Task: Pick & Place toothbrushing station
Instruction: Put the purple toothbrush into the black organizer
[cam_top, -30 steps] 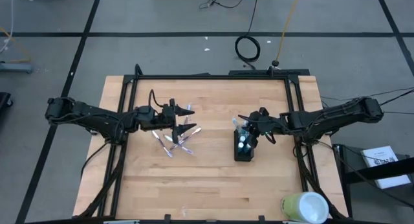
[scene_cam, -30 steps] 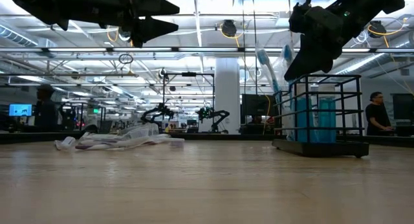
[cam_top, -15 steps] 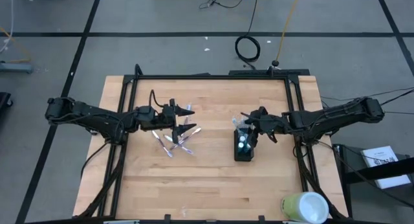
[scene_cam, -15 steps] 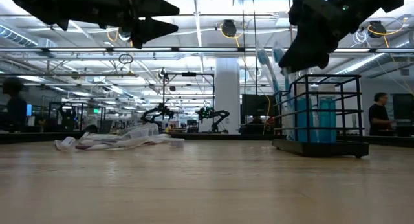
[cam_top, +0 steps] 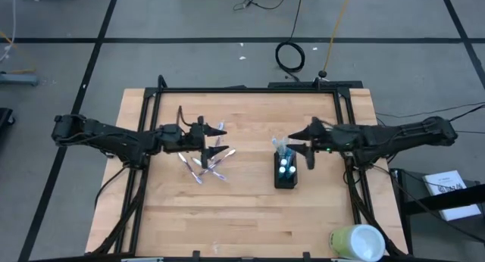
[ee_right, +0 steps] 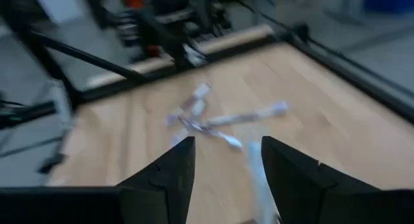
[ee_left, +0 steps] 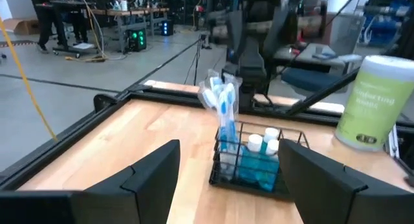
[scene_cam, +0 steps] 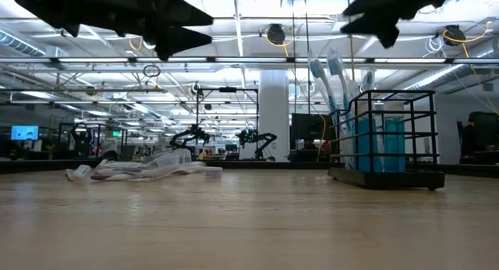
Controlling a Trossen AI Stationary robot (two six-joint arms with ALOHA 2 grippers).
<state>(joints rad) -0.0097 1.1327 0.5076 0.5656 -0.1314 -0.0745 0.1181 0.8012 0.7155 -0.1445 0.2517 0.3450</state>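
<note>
The black wire holder (cam_top: 286,179) stands right of the table's middle. Blue-and-white toothbrushes (scene_cam: 326,73) stand upright in its far end, and white-capped tubes (ee_left: 262,144) fill its near compartments. More toothbrushes (cam_top: 203,165) lie in a loose pile left of the middle. My right gripper (cam_top: 307,145) hangs open and empty, high above the holder's right side (scene_cam: 348,16). My left gripper (cam_top: 222,141) hovers open and level above the pile's right edge, pointing at the holder (ee_left: 249,166).
A yellow-green and white cylinder (cam_top: 358,241) stands at the table's near right corner. A black frame (cam_top: 250,88) runs along the table's far and side edges. Bare wood lies between the pile and the holder and along the near edge.
My right gripper has opened, letting go of a toothbrush that now stands in the holder with the others. It has then risen and drawn back toward the table's right edge, tipping up from a downward slant to nearly level.
</note>
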